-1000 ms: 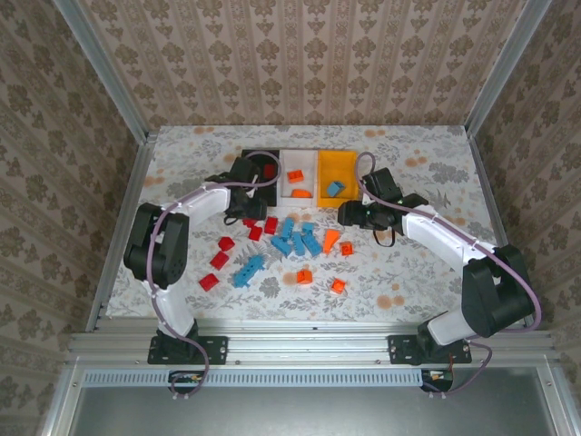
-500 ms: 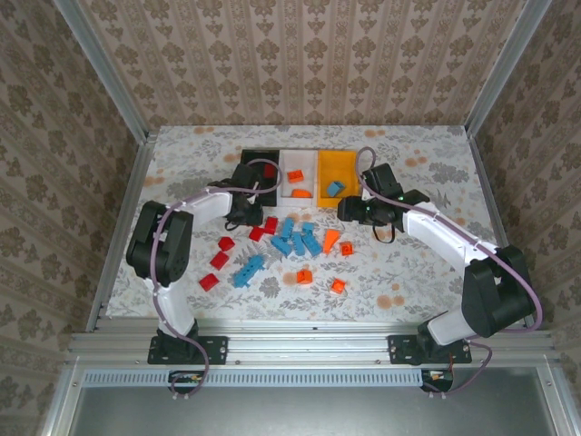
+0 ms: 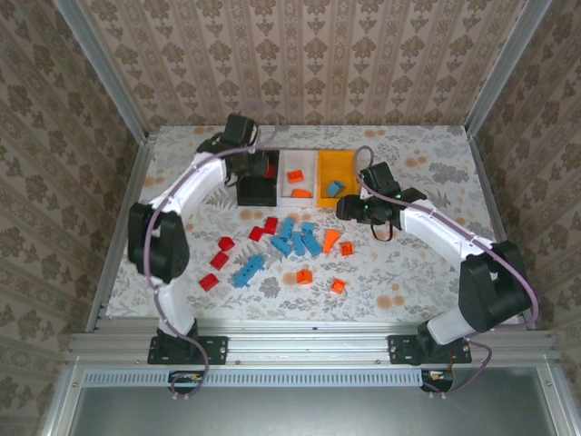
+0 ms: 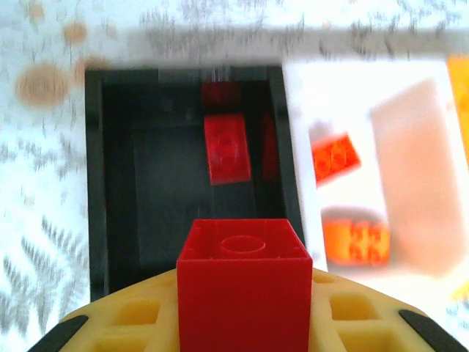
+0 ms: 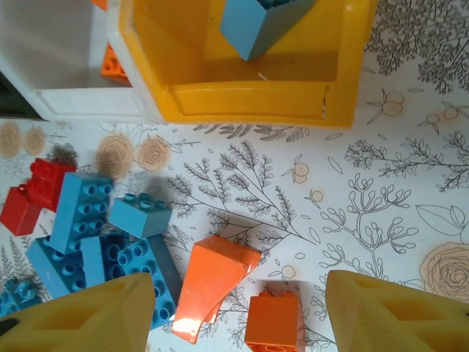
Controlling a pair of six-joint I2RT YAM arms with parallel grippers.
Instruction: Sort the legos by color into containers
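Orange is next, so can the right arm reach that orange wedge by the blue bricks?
Likely yes: the right gripper hangs open close to the wedge, which lies uncovered.

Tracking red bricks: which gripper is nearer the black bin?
Left. The left gripper holds a red brick over the black bin; the right gripper hovers by the yellow bin.

Overhead view from behind, whole table [image 3: 408, 272]; close downward wrist views, white bin [image 4: 352, 95] common to all.
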